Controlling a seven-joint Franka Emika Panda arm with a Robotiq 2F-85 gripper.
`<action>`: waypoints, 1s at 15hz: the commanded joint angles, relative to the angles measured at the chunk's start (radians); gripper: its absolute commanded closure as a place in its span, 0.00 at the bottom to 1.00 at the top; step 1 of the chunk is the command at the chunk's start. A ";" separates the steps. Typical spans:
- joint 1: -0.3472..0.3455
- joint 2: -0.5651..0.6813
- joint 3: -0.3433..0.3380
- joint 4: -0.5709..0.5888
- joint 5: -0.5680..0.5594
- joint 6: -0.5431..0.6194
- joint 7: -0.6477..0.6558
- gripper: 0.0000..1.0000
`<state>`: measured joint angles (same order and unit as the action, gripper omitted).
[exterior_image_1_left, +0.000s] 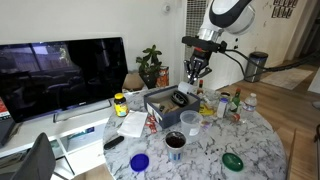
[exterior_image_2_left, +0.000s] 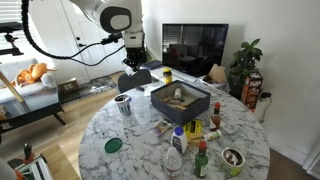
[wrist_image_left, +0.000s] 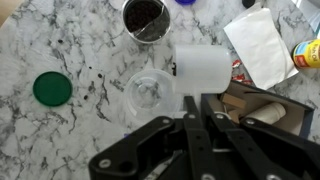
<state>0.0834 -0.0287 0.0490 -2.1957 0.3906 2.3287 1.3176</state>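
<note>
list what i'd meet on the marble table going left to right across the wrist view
green round plastic lid → clear plastic cup → white paper napkin → yellow jar at the right edge

Your gripper (wrist_image_left: 197, 108) hangs over the desk (wrist_image_left: 60, 40) beside the box (wrist_image_left: 265, 112); a tipped cup (wrist_image_left: 203, 70) is held in its fingers, the lid (wrist_image_left: 52, 88) well apart from both.
</note>
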 joint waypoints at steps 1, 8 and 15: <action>-0.025 -0.041 -0.006 -0.086 -0.013 0.052 -0.042 0.98; -0.031 -0.052 -0.006 -0.208 0.065 0.276 -0.210 0.98; -0.011 -0.066 -0.002 -0.279 0.282 0.460 -0.454 0.98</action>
<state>0.0598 -0.0534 0.0436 -2.4191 0.5690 2.7317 0.9709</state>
